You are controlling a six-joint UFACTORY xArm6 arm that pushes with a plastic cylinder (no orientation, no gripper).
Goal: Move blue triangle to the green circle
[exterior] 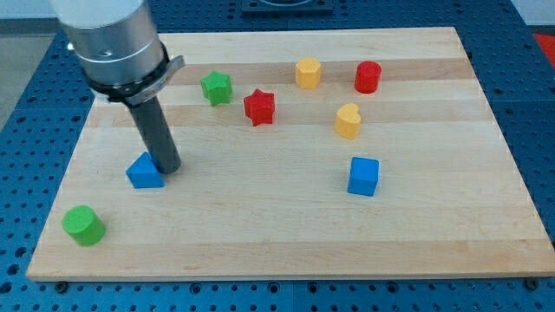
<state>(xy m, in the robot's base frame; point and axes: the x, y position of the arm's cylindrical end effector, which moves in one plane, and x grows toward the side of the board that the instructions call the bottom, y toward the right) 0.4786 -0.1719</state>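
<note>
The blue triangle point(144, 172) lies at the view's left on the wooden board point(286, 234). My tip point(168, 167) rests right against the triangle's upper right side. The green circle point(84, 225), a short green cylinder, stands near the board's bottom-left corner, down and to the left of the triangle, about a block's width of bare wood away from it.
A green star point(217, 87) and a red star point(258, 107) lie at the upper middle. A yellow hexagon-like block point(307, 73), a red cylinder point(368, 77) and a yellow heart point(348, 121) lie at the upper right. A blue cube point(363, 176) sits right of centre.
</note>
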